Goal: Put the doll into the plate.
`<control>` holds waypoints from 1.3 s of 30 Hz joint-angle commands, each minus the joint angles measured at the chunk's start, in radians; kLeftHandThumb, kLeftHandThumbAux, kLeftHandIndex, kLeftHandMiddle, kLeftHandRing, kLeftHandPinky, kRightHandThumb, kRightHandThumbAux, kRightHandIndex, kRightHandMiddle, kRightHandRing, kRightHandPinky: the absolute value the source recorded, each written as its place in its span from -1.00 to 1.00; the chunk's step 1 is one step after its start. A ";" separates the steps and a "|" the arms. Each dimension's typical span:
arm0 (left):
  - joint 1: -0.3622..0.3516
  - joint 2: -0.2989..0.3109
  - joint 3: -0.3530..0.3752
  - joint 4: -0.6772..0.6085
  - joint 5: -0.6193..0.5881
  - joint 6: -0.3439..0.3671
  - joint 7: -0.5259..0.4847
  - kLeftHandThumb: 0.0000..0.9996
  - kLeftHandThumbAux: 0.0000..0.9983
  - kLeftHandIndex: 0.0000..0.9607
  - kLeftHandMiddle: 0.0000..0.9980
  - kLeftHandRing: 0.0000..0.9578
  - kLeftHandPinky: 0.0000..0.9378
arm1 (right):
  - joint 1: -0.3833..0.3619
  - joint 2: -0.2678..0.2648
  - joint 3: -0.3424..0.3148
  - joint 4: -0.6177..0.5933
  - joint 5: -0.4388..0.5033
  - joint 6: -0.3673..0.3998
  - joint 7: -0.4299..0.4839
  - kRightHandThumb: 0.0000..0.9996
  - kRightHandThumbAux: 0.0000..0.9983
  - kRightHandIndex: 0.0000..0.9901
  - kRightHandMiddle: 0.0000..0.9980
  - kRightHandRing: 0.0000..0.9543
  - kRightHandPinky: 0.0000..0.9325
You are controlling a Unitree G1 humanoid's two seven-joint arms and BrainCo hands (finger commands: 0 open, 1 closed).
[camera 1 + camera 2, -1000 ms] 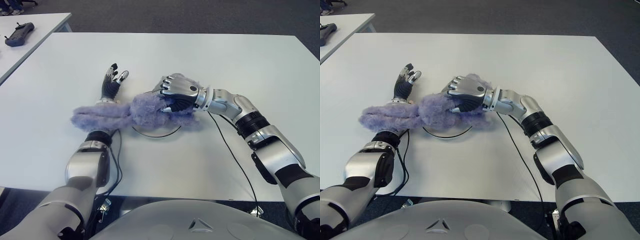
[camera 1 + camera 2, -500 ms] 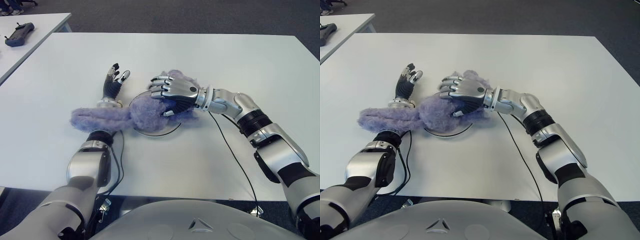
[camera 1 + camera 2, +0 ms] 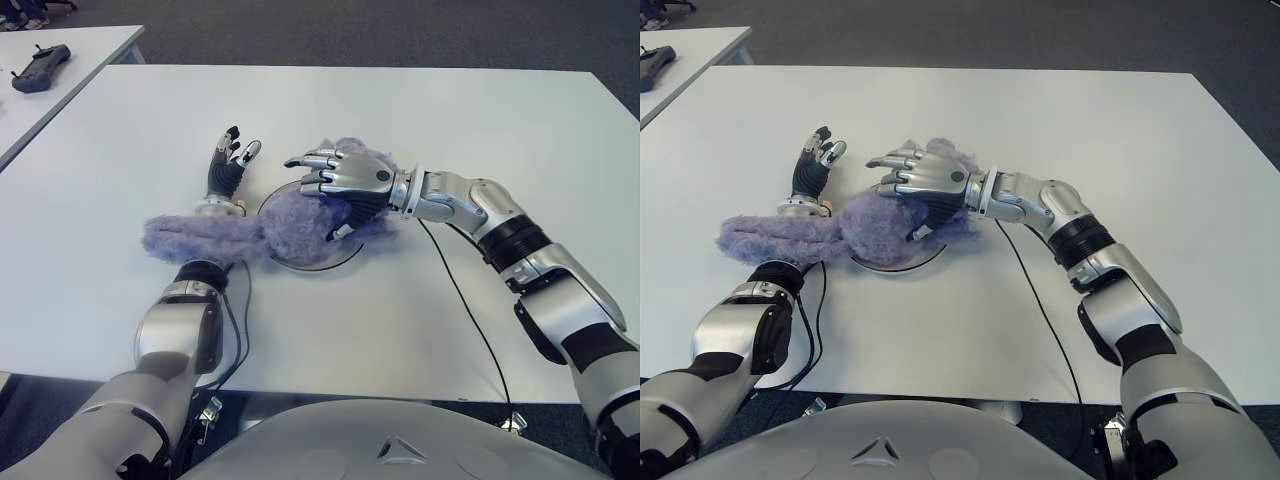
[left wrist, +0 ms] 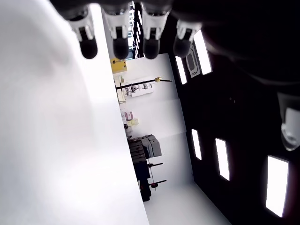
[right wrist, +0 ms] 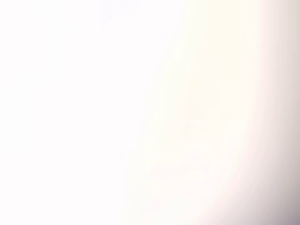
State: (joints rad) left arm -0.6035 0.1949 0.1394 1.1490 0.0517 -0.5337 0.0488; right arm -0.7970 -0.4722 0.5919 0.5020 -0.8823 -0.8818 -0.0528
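Observation:
A fluffy purple doll (image 3: 285,222) lies with its body on a white plate (image 3: 318,262) in the middle of the table. Its long limbs (image 3: 190,237) trail left off the plate and drape over my left forearm. My right hand (image 3: 322,180) hovers over the doll's body with its fingers spread open, holding nothing. My left hand (image 3: 226,160) shows to the left of the plate, fingers straight and open, palm facing sideways in the left wrist view (image 4: 126,40). The right wrist view is washed out and shows nothing.
The white table (image 3: 420,310) stretches wide around the plate. A black cable (image 3: 462,300) runs from my right arm toward the front edge. A second table at far left holds a dark controller (image 3: 35,68).
My right hand has opened and let go of the doll, its fingers lifting and spreading. The doll's body has stayed in about the same place on the plate. The left hand stayed put.

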 commanded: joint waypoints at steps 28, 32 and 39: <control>0.259 -0.165 -0.033 0.182 0.033 0.043 -0.001 -1.00 -0.16 -1.00 -1.00 -1.00 -1.00 | 0.038 -0.025 0.083 0.048 -0.073 0.020 0.055 -0.88 0.01 -1.00 -1.00 -1.00 -1.00; 0.258 -0.166 -0.033 0.181 0.034 0.037 0.002 -1.00 -0.16 -1.00 -1.00 -1.00 -1.00 | 0.050 -0.018 0.069 0.044 -0.063 0.024 0.023 -0.89 -0.01 -1.00 -1.00 -1.00 -1.00; 0.253 -0.173 -0.026 0.182 0.026 0.035 -0.003 -1.00 -0.16 -1.00 -1.00 -1.00 -1.00 | 0.060 -0.011 0.041 0.036 -0.049 0.032 -0.041 -0.88 -0.12 -1.00 -1.00 -1.00 -1.00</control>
State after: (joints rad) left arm -0.6048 0.1925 0.1388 1.1491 0.0574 -0.5336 0.0489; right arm -0.7960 -0.4854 0.6083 0.5045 -0.8917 -0.8704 -0.0935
